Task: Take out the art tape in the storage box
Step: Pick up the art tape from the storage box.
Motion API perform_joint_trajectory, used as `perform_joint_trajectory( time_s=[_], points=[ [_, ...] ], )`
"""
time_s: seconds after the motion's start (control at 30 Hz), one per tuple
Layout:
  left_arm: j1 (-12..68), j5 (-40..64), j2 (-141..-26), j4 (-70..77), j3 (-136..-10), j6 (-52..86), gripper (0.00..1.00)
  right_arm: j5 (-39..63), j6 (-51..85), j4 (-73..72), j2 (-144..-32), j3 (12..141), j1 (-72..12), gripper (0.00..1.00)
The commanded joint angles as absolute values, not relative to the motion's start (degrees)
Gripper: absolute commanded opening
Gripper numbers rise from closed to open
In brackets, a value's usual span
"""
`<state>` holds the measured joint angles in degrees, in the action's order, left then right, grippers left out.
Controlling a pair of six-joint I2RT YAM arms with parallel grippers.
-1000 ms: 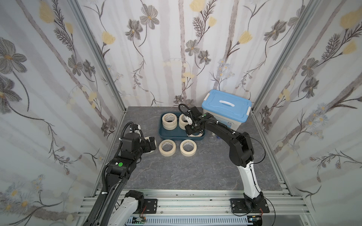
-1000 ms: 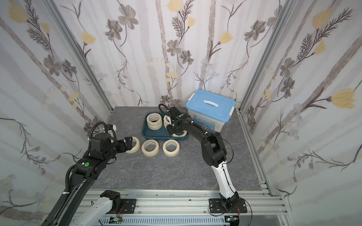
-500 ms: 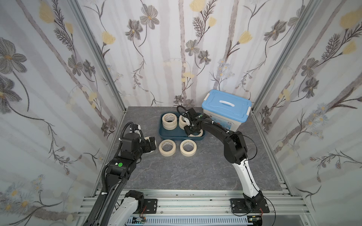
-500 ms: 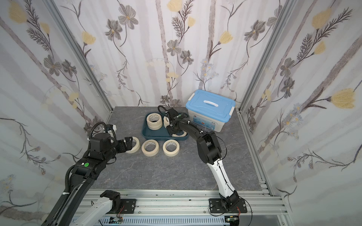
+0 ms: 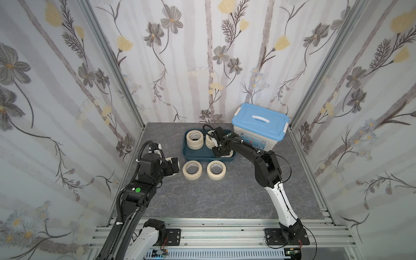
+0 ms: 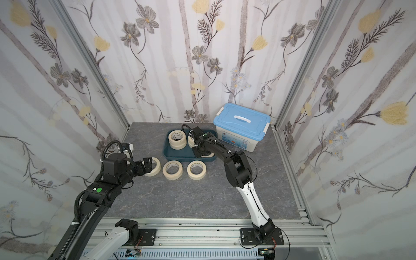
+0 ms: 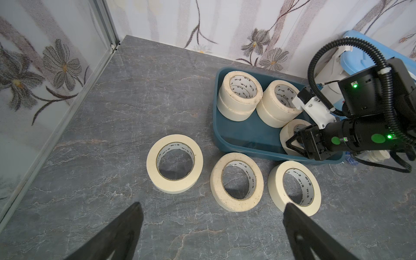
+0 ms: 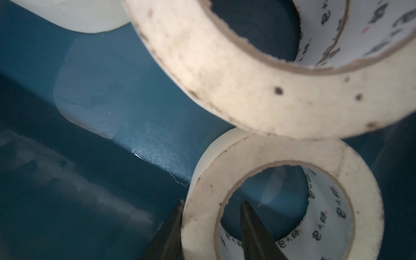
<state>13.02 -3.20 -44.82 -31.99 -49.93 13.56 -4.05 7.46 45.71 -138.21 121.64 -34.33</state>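
Note:
The storage box (image 5: pixel 198 155) (image 6: pixel 177 155) is a shallow teal tray at the back middle. Two stacks of cream art tape (image 5: pixel 194 139) (image 7: pixel 238 99) stand in it, and a single roll (image 8: pixel 281 148) (image 7: pixel 292 126) lies at its near right corner. My right gripper (image 5: pixel 219 153) (image 8: pixel 211 202) reaches into the box and straddles that roll's wall. One finger is against the outside, the other inside the ring with a small gap, so it is open but narrow. Three rolls (image 5: pixel 192 170) (image 5: pixel 216 170) (image 6: pixel 153 166) lie on the table before the box. My left gripper (image 5: pixel 175 165) (image 7: pixel 211 204) hovers wide open beside them, holding nothing.
A white tub with a light-blue lid (image 5: pixel 258 126) (image 6: pixel 242 122) stands right of the box against the back wall. Patterned walls close in the grey stone tabletop (image 5: pixel 225 198) on three sides. An aluminium rail (image 5: pixel 213 231) runs along the front.
My right gripper has settled over the single roll in the box and its jaws have narrowed around the roll's wall. The left arm has not moved.

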Motion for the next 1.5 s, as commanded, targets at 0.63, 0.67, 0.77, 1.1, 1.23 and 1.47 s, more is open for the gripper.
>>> perform_joint_trajectory(
  time_s=[0.63, 0.67, 0.77, 1.1, 1.23, 1.47],
  points=[
    [13.0, -3.16, -44.91, -31.39, -50.1, 13.62, 1.0, -3.43, 7.03, 49.21, -133.95, 121.56, -34.44, 0.22],
    [12.98, -3.14, -44.91, -31.38, -50.1, 13.65, 1.0, -3.41, 7.03, 49.34, -133.66, 121.56, -34.45, 0.22],
    [13.0, -3.16, -44.93, -31.4, -50.1, 13.67, 1.0, -3.17, 7.03, 49.62, -132.83, 121.47, -34.54, 0.22],
    [12.97, -2.99, -45.12, -31.34, -50.1, 13.62, 1.0, -3.08, 6.85, 50.75, -128.84, 121.5, -34.8, 0.22],
    [12.94, -2.99, -45.18, -31.4, -50.1, 13.65, 1.0, -3.23, 6.51, 51.58, -126.87, 121.46, -35.3, 0.22],
    [12.94, -3.08, -45.18, -31.38, -50.14, 13.58, 1.0, -3.52, 6.15, 52.47, -122.48, 119.47, -36.23, 0.22]
  ],
)
